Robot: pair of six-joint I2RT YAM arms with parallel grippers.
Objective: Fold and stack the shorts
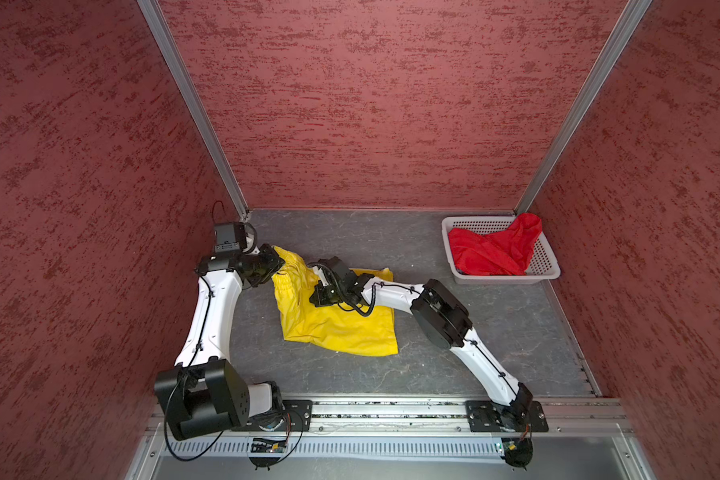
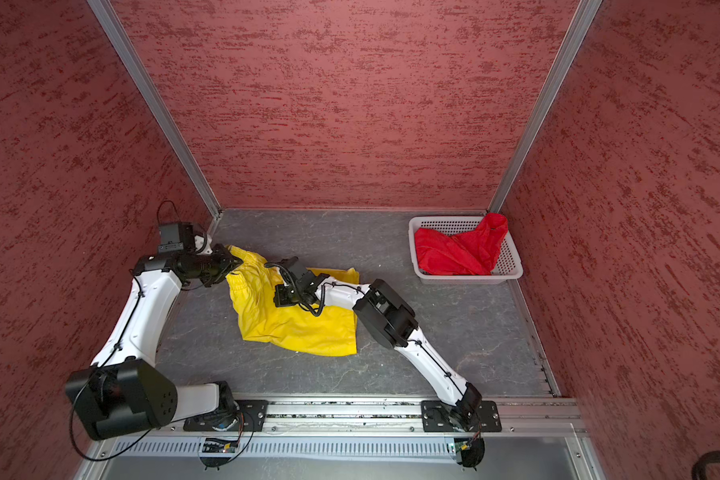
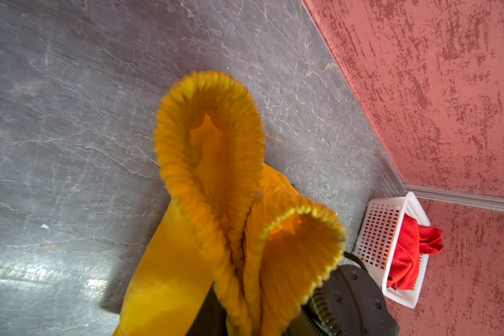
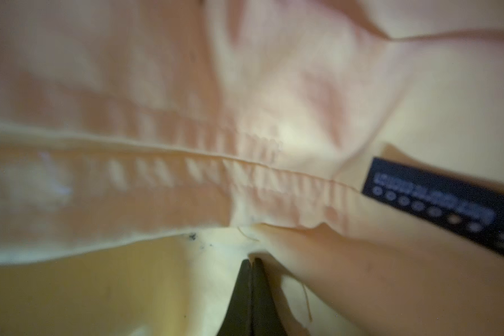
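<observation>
Two sets of fingers are at the same garment. My right gripper has its fingers pressed fully together. Their tips rest against a fold of the bright yellow shorts, thin and shiny, just beside the stitched waist seam. I cannot tell whether a layer is pinched between them. My left gripper is closed on the gathered elastic waistband at its far-left corner and holds it bunched and raised off the dark grey stone-patterned bench. In the wrist view the fabric hides those fingers.

The rest of the yellow shorts lies spread on the bench between the two arms, creased, with the leg hems toward the right. The right forearm crosses above their right part. A small black label with pale lettering sits beside the seam.

Well apart, in the far-right corner, a white perforated plastic basket holds the bright red shorts. They are crumpled, with one part standing up against the basket's back corner.
</observation>
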